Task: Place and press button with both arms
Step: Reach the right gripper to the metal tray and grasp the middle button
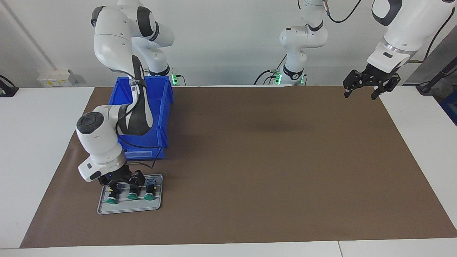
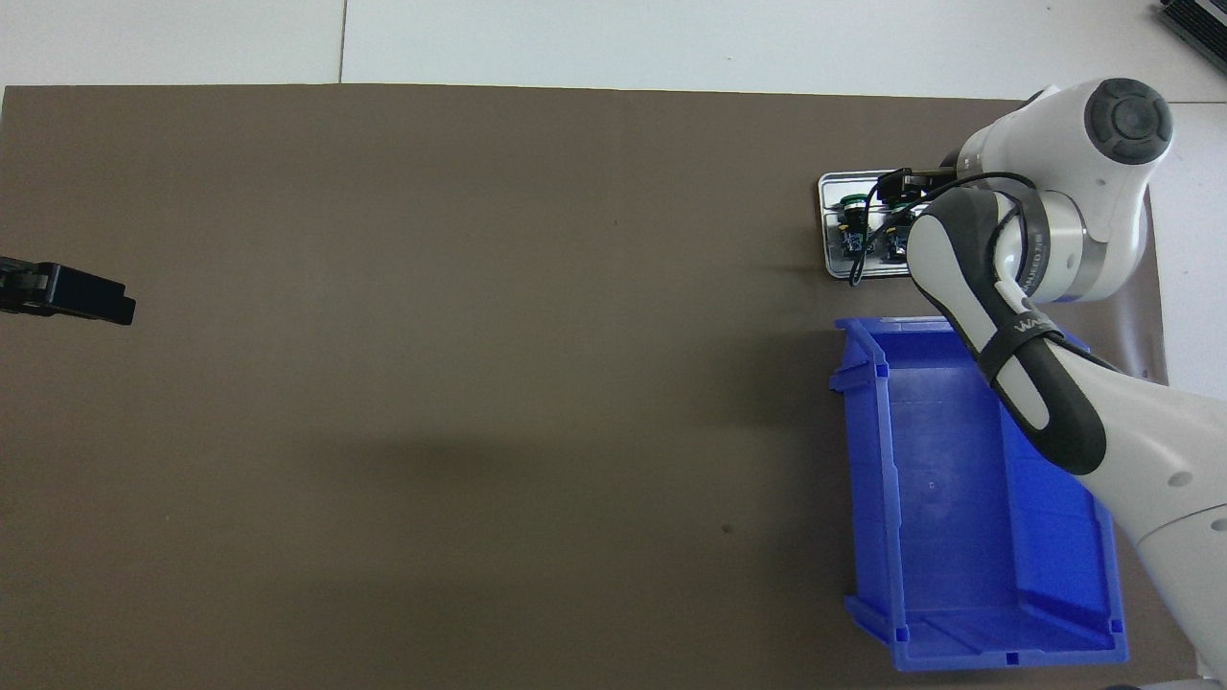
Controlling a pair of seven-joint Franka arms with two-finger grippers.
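Three buttons lie side by side on a small grey tray [image 1: 128, 210], toward the right arm's end of the table, each with a green cap, black body and grey-blue base. They are the outer button [image 1: 111, 198], the middle button [image 1: 132, 195] and the third button [image 1: 149, 192]. My right gripper [image 1: 123, 181] is low over the tray, right above the outer and middle buttons. In the overhead view the right arm hides much of the tray [image 2: 826, 230]; one button [image 2: 851, 226] shows clearly. My left gripper [image 1: 360, 93] waits open and empty, raised over the mat's side edge at the left arm's end.
A blue bin [image 1: 165, 107] stands on the brown mat, nearer to the robots than the tray, with the right arm stretched over it; it looks empty in the overhead view [image 2: 868, 460]. The left gripper's tip [image 2: 72, 292] shows at the overhead view's edge.
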